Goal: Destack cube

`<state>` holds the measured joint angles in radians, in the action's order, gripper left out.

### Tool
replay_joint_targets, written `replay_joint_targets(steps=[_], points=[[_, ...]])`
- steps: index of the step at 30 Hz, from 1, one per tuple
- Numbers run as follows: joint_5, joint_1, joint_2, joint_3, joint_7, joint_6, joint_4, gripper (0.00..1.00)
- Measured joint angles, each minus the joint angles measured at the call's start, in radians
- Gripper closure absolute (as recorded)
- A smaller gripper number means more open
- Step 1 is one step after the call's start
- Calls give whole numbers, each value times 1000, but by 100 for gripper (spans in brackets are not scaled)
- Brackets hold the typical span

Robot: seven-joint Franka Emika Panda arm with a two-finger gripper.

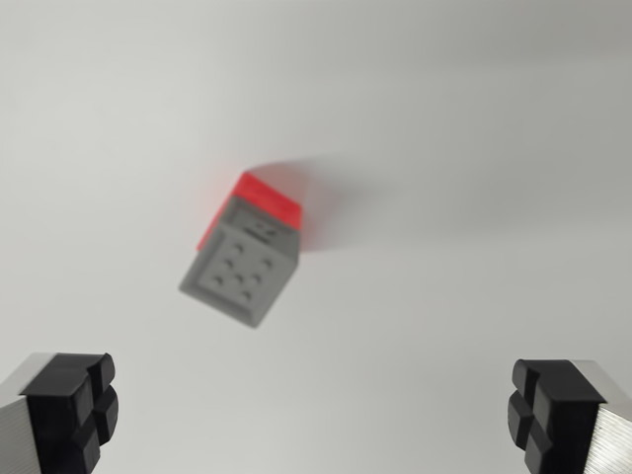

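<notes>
Grey cube stacked on red cube, latter mostly hidden, blurred; stack tilted rightward. Gripper held wide apart, empty.

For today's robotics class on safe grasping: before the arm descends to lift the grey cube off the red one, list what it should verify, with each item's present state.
1. Jaws open wide enough for the cube: ok; gripper pads stand far apart.
2. Grey cube sits on red cube: ok.
3. Stack centred between the jaws: not ok; it lies towards the wrist view's left.
4. Cube faces square to the pads: not ok; stack looks rotated.
5. White table around the stack free of obstacles: ok.
6. Height above stack: cannot tell.
</notes>
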<state>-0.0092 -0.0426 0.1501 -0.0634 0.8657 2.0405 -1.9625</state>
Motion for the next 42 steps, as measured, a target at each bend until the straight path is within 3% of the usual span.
replay_joint_targets(steps=[12,19,29,42], points=[[0,0,0,0,2,0,-1,0],[1,4,-4,0,41,21,-23,0],[5,19,-25,1,164,89,-101,0],[13,54,-55,6,442,245,-256,0]])
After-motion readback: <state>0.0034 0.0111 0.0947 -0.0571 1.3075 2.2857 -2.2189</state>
